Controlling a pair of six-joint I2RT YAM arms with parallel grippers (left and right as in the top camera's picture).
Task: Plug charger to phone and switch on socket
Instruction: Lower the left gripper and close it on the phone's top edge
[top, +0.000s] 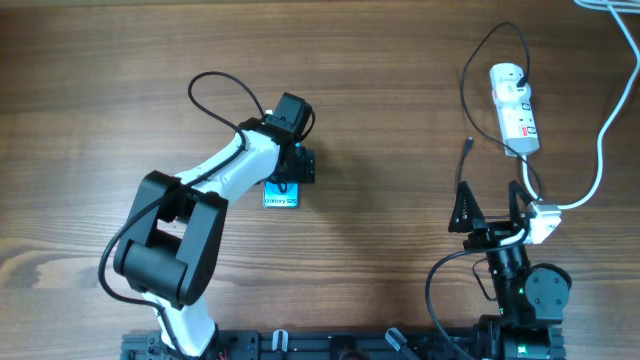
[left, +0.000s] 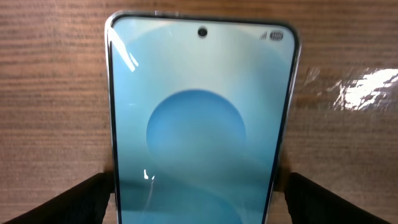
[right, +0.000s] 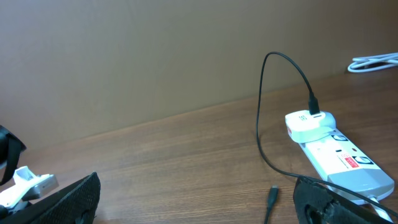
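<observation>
Overhead view: left gripper (top: 290, 168) straddles the phone (top: 281, 197), seemingly to steady it (actual grip cannot be told); right gripper (top: 490, 205) gapes wide, empty, near the loose tip of the charger (top: 469, 146), below the socket (top: 514, 108).

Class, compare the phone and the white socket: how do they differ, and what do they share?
Colour: the phone shows a cyan screen; the socket is white with a red-marked label.
Cable: the charger plugs into the socket; its free tip lies apart from the phone.
Arms: the left pincer straddles the phone; nothing holds the socket.
Both lie flat on the table.
</observation>
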